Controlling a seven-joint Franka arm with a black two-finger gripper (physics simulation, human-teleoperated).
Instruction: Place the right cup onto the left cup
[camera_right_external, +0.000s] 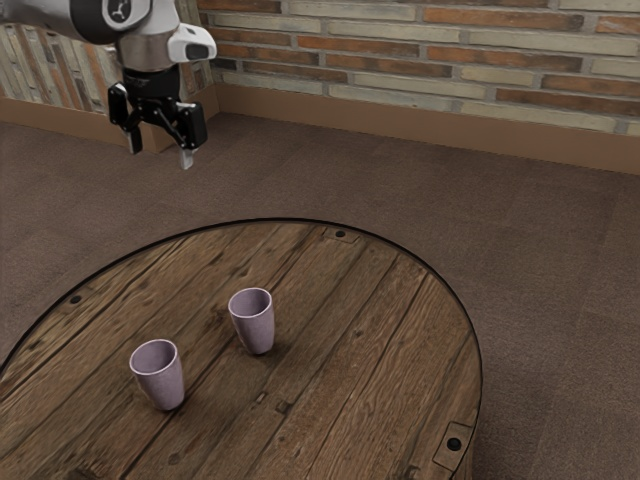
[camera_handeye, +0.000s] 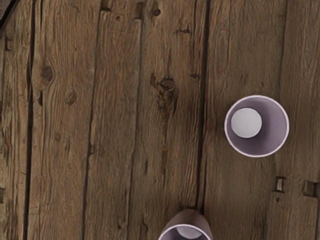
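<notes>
The two cups stand upright and apart on the table (camera_right_external: 350, 400), mouths up: the near cup (camera_right_external: 160, 377) at the exterior view's left, the far cup (camera_right_external: 254, 324) to its right. (Which one the task calls "right" depends on whose side is meant, and I can't settle that from here.) Neither is stacked. The gripper (camera_right_external: 161, 152) hangs well above them, its fingers apart with nothing between, in front of the carpet (camera_right_external: 560, 250) and brick wall (camera_right_external: 450, 75).

I judge the step in hand to be the approach, before any grasp. Next, the hand should centre over the chosen cup, descend and close squarely; an off-centre descent could tip it. Lifting clear and lowering it into the other come after.
</notes>
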